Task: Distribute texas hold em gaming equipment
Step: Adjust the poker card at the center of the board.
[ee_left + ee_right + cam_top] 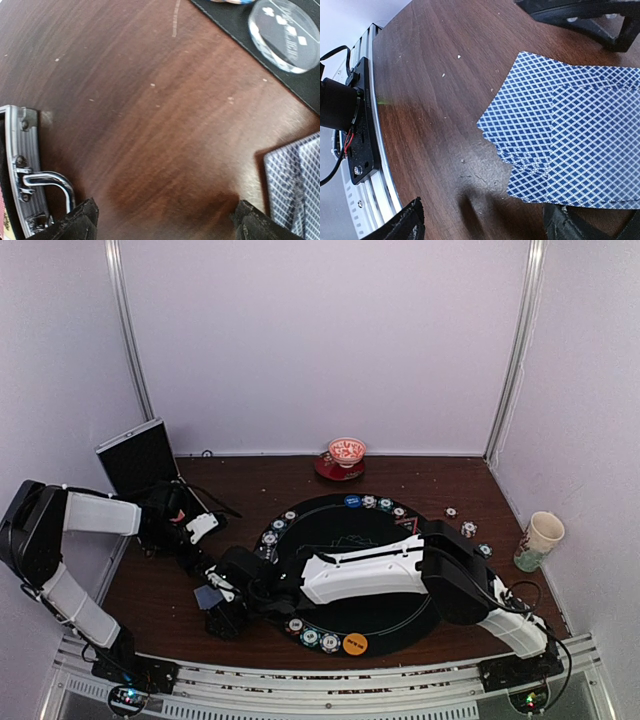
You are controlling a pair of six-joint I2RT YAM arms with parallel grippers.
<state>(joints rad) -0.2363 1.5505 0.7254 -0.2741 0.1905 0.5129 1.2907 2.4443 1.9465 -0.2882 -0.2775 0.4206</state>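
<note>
A spread pile of blue-backed playing cards lies on the wood left of the black mat; it shows small in the top view. My right gripper is open low over the table, its right finger at the pile's near edge, nothing between the jaws. In the top view this gripper is just beside the cards. My left gripper is open over bare wood, the cards to its right. A clear white marker disc rests on the mat. Poker chips line the mat's rim, with a blue disc and an orange disc.
A silver case stands open at the back left, its latch close to my left finger. A red-and-white bowl on a saucer sits at the back. A paper cup stands at the right. Three chips lie off the mat.
</note>
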